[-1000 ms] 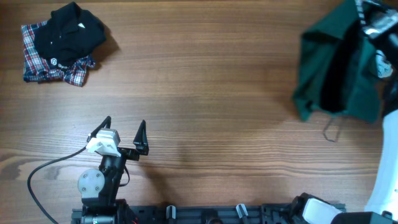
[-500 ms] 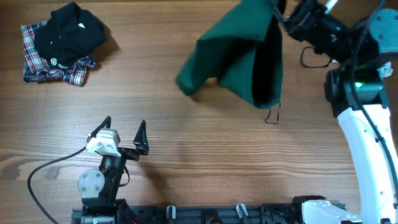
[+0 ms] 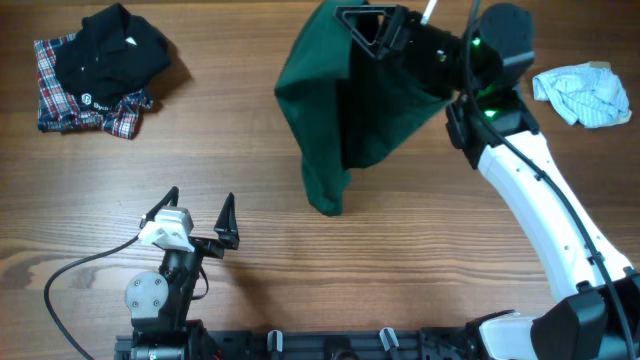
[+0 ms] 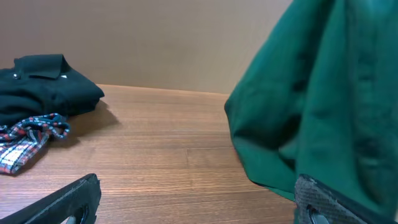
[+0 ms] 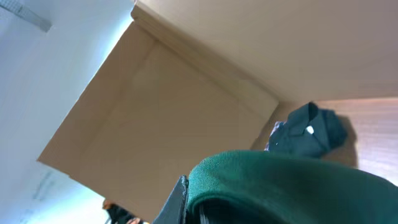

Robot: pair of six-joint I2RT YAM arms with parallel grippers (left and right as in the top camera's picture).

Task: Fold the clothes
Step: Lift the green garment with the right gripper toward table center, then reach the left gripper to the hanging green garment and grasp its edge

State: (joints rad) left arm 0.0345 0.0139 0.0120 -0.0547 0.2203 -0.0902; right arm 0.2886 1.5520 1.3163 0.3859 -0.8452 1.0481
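Dangling the green garment (image 3: 340,110) over the table (image 3: 400,270).
I had the right gripper (image 3: 362,28) pinching its top; the left gripper (image 3: 202,198) sat spread wide, well apart.

The desk (image 3: 400,270) is a wood-grain top with planks running left to right, backed by a plain tan wall in the left wrist view. At its far left corner a black shirt (image 3: 110,55) lies crumpled on top of a red-blue plaid shirt (image 3: 60,105), and at the far right edge lies a small bunched pale blue-white cloth (image 3: 583,92), well apart from both. Near the middle, the lowest corner of the dark green garment (image 3: 345,110) hangs down close to the wood; whether it touches cannot be told.
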